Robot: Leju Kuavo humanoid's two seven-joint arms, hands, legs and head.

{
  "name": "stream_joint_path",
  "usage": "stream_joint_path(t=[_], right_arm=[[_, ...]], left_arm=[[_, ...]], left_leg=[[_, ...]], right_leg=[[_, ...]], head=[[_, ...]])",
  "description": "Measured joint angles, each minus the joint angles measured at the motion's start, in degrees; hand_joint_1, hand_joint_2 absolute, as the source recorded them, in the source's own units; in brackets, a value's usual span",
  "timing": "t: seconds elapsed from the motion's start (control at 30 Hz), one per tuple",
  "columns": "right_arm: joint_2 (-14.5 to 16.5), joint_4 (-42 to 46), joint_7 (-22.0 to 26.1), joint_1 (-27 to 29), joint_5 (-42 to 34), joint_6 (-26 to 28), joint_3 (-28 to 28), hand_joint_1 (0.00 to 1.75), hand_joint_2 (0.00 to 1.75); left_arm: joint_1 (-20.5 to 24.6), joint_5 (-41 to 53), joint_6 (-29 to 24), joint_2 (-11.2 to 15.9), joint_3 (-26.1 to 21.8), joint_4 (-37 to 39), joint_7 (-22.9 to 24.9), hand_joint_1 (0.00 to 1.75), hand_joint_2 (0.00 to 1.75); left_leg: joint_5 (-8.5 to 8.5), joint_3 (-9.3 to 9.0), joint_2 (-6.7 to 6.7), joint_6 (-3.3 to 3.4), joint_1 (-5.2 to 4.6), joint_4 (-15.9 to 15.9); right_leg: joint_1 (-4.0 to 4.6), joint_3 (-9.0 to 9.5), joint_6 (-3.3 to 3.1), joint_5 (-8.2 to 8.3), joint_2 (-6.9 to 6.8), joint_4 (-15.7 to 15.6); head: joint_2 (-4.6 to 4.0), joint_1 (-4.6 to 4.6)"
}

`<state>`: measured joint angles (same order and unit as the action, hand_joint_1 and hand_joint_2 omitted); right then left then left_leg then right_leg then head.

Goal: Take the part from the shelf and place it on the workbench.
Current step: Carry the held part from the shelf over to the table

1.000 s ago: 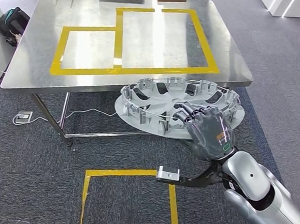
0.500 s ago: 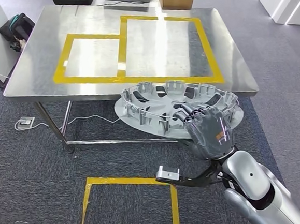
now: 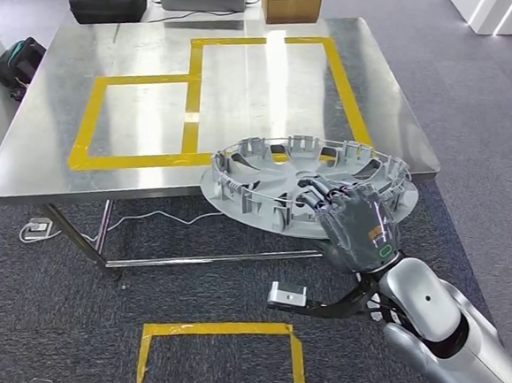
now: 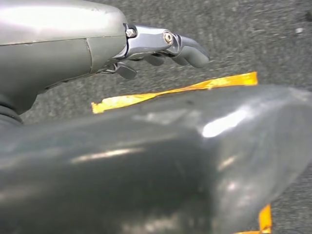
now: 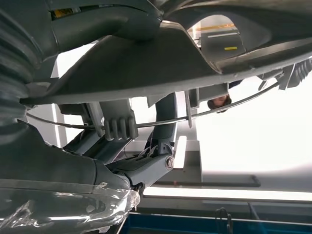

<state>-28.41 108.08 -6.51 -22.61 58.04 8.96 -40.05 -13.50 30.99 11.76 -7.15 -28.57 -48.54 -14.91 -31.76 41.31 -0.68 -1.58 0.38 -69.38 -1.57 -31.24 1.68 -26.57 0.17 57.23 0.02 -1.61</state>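
Workbench (image 3: 55,153) nearer; grey spoked part (image 3: 294,181)

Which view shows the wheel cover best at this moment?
The head view: the whole wheel cover shows, held by the right hand at the workbench edge. The right wrist view gives a close, partial underside. The left wrist view shows floor.

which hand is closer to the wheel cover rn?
Right. The right hand grips the near rim of the wheel cover. The left hand hangs over the carpet by yellow floor tape, apart from it.
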Motion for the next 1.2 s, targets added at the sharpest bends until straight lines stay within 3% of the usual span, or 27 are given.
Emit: stream_joint_path(t=[0.07, 0.1, 0.13, 0.2, 0.27, 0.33, 0.4, 0.43, 0.47, 0.5, 0.57, 0.63, 0.73, 0.8, 0.83, 0.9, 0.93, 0.97, 1.0, 1.03, 1.07, 1.1, 1.13, 1.2], right_arm=[[0.0, 0.0, 0.0, 0.0, 0.0, 0.0, 0.0, 1.75, 1.75], [0.0, 0.0, 0.0, -0.1, 0.0, 0.0, 0.0, 1.75, 1.75], [0.0, -0.1, 0.0, -0.2, 0.0, 0.0, 0.0, 1.75, 1.75], [0.0, -0.1, 0.0, -0.4, 0.0, 0.0, 0.0, 1.75, 1.75], [0.0, -0.1, 0.0, -0.6, 0.0, 0.0, 0.0, 1.75, 1.75], [0.0, -0.1, 0.1, -0.5, 0.0, 0.0, 0.0, 1.75, 1.75], [0.0, -0.1, 0.1, -0.4, 0.0, 0.0, 0.0, 1.75, 1.75], [0.0, -0.1, 0.0, -0.3, 0.0, -0.1, -0.1, 1.75, 1.75], [0.0, -0.2, 0.0, -0.3, 0.0, -0.1, -0.1, 1.75, 1.75], [0.0, -0.2, 0.0, -0.3, 0.0, -0.1, -0.1, 1.75, 1.75], [0.0, -0.2, 0.0, -0.3, -0.1, -0.1, -0.1, 1.75, 1.75], [0.0, -0.2, 0.1, -0.5, -0.2, -0.2, -0.1, 1.75, 1.75], [0.0, -0.2, 0.0, -0.6, -0.2, -0.2, -0.1, 1.75, 1.75], [0.0, -0.2, 0.0, -0.6, -0.2, -0.3, 0.0, 1.75, 1.75], [0.0, -0.2, 0.1, -0.6, -0.2, -0.3, 0.0, 1.75, 1.75], [0.0, -0.3, 0.1, -0.6, -0.2, -0.3, -0.1, 1.75, 1.75], [0.0, -0.4, 0.1, -0.6, -0.2, -0.3, -0.1, 1.75, 1.75], [0.0, -0.5, 0.1, -0.6, -0.2, -0.3, -0.2, 1.75, 1.75], [0.0, -0.5, 0.1, -0.5, -0.2, -0.3, -0.2, 1.75, 1.75], [0.0, -0.6, 0.2, -0.5, -0.2, -0.3, -0.3, 1.75, 1.75], [0.0, -0.7, 0.2, -0.6, -0.2, -0.4, -0.4, 1.75, 1.75], [0.0, -0.8, 0.2, -0.7, -0.2, -0.4, -0.4, 1.75, 1.75], [0.0, -0.8, 0.2, -0.8, -0.2, -0.4, -0.4, 1.75, 1.75], [0.0, -0.9, 0.2, -1.0, -0.2, -0.4, -0.5, 1.75, 1.75]], left_arm=[[0.0, 0.0, 0.0, 0.0, 0.1, 0.0, 0.0, 0.0, 0.0], [0.0, 0.0, 0.0, 0.0, 0.1, 0.1, 0.0, 0.0, 0.0], [0.0, 0.0, 0.0, 0.0, 0.2, 0.1, 0.1, 0.0, 0.0], [0.1, -0.1, 0.0, 0.0, 0.3, 0.1, 0.1, 0.0, 0.0], [0.0, -0.3, -0.1, -0.1, 0.4, 0.1, 0.1, 0.0, 0.0], [0.0, -0.7, -0.3, 0.0, 0.5, 0.1, 0.1, 0.0, 0.0], [0.1, -1.1, -0.7, 0.1, 0.6, 0.1, 0.2, 0.0, 0.0], [0.1, -1.3, -0.9, 0.1, 0.7, 0.2, 0.2, 0.0, 0.0], [0.0, -1.5, -1.1, 0.1, 0.8, 0.2, 0.2, 0.0, 0.0], [0.0, -1.7, -1.3, 0.2, 1.0, 0.2, 0.3, 0.0, 0.0], [0.0, -2.0, -1.5, 0.2, 1.4, 0.2, 0.5, 0.0, 0.0], [0.0, -2.1, -1.5, 0.2, 1.8, 0.3, 0.6, 0.0, 0.0], [0.0, -2.3, -1.4, 0.5, 2.2, 0.3, 0.7, 0.0, 0.0], [0.2, -2.5, -1.4, 0.7, 2.6, 0.4, 0.6, 0.0, 0.0], [0.2, -2.6, -1.4, 0.8, 2.8, 0.4, 0.6, 0.0, 0.0], [0.1, -2.8, -1.6, 1.1, 3.1, 0.5, 0.5, 0.0, 0.0], [0.0, -2.9, -1.7, 1.2, 3.2, 0.6, 0.5, 0.0, 0.0], [-0.1, -3.2, -1.9, 1.2, 3.4, 0.7, 0.5, 0.0, 0.0], [-0.2, -3.4, -2.1, 1.3, 3.6, 0.8, 0.5, 0.0, 0.0], [-0.3, -3.7, -2.3, 1.4, 3.7, 0.9, 0.6, 0.0, 0.0], [-0.3, -3.9, -2.4, 1.4, 3.8, 1.0, 0.6, 0.0, 0.0], [-0.3, -4.2, -2.6, 1.5, 4.0, 1.2, 0.6, 0.0, 0.0], [-0.3, -4.3, -2.7, 1.6, 4.2, 1.3, 0.7, 0.0, 0.0], [-0.2, -4.6, -2.8, 1.8, 4.6, 1.4, 0.8, 0.0, 0.0]], left_leg=[[6.27, -2.17, 0.48, -0.1, 0.27, 7.6], [8.45, -3.03, 0.81, -0.03, 0.33, 10.6], [9.52, -3.56, 1.04, 0.13, 0.34, 12.4], [9.57, -3.97, 1.02, 0.67, 0.36, 13.1], [10.03, -4.74, 0.75, 1.5, 0.49, 13.2], [9.78, -5.7, 0.62, 2.37, 0.34, 13.2], [9.01, -6.5, 0.51, 2.91, -0.15, 13.2], [8.59, -6.94, 0.39, 3.12, -0.46, 13.2], [8.15, -7.45, 0.24, 3.3, -0.8, 13.2], [7.71, -8.05, 0.08, 3.45, -1.15, 13.2], [6.79, -9.08, -0.14, 3.6, -1.73, 13.2], [5.91, -9.44, -0.31, 3.38, -1.84, 13.3], [4.81, -9.87, -0.27, 2.56, -1.79, 13.3], [3.55, -8.73, -0.09, 1.75, -1.78, 10.4], [2.59, -6.71, -0.01, 1.29, -1.55, 7.0], [0.87, -0.91, 0.03, 0.5, -1.03, -1.1], [1.27, 1.44, 0.04, 0.24, -0.81, -3.5], [3.08, 2.67, 0.04, 0.04, -0.67, -3.5], [6.15, 2.7, 0.06, -0.13, -0.55, -1.1], [9.84, 1.78, 0.12, -0.3, -0.43, 3.0], [12.45, 0.47, 0.23, -0.45, -0.43, 7.0], [13.78, -0.87, 0.31, -0.36, -0.45, 10.3], [13.88, -1.82, 0.38, -0.13, -0.52, 12.1], [12.32, -2.84, 0.32, 0.87, -0.5, 12.9]], right_leg=[[-0.06, 1.55, 0.62, -1.32, 0.06, -0.1], [-0.03, 2.11, 1.02, -2.06, 0.1, -0.4], [0.07, 2.59, 1.43, -2.79, 0.12, -0.8], [0.14, 3.53, 2.05, -3.79, 0.06, -1.8], [0.13, 3.55, 2.42, -4.99, -0.12, -0.2], [0.29, 0.24, 2.54, -8.11, -0.23, 6.5], [0.63, -5.07, 2.29, -10.77, -0.22, 14.5], [0.85, -6.9, 1.94, -10.47, -0.21, 16.3], [1.14, -7.61, 1.44, -8.82, -0.2, 15.6], [1.51, -7.18, 0.75, -6.1, -0.17, 12.7], [2.43, -4.54, -0.92, -0.42, -0.07, 4.7], [3.08, -2.8, -1.71, 1.66, -0.02, 0.4], [2.99, -1.79, -1.78, 1.01, 0.18, -0.7], [2.38, -0.3, -1.9, 0.58, 0.14, -1.4], [2.14, 0.45, -1.85, 0.22, 0.05, -1.7], [1.74, 1.77, -1.67, -0.94, 0.04, -1.7], [1.56, 2.61, -1.5, -1.62, 0.08, -1.7], [1.35, 3.65, -1.29, -2.43, 0.13, -1.7], [1.11, 4.9, -1.0, -3.35, 0.17, -1.7], [0.88, 6.14, -0.68, -4.33, 0.17, -1.8], [0.77, 7.26, -0.31, -5.39, 0.18, -1.9], [0.75, 8.09, 0.06, -6.26, 0.25, -2.1], [0.79, 8.75, 0.34, -6.88, 0.33, -2.6], [0.93, 9.66, 0.98, -6.63, 0.56, -2.7]], head=[[0.0, 0.19], [0.0, 0.3], [0.0, 0.44], [0.0, 0.45], [0.0, 0.12], [0.0, -0.22], [0.0, -0.3], [0.0, -0.32], [0.0, -0.32], [0.0, -0.33], [0.0, -0.15], [0.0, 0.05], [0.01, 0.14], [-0.02, 0.45], [-0.02, 0.64], [-0.04, 0.8], [-0.03, 0.82], [-0.04, 0.79], [-0.03, 0.8], [-0.03, 0.79], [-0.04, 0.84], [-0.04, 1.0], [-0.04, 1.06], [-0.03, 1.17]])
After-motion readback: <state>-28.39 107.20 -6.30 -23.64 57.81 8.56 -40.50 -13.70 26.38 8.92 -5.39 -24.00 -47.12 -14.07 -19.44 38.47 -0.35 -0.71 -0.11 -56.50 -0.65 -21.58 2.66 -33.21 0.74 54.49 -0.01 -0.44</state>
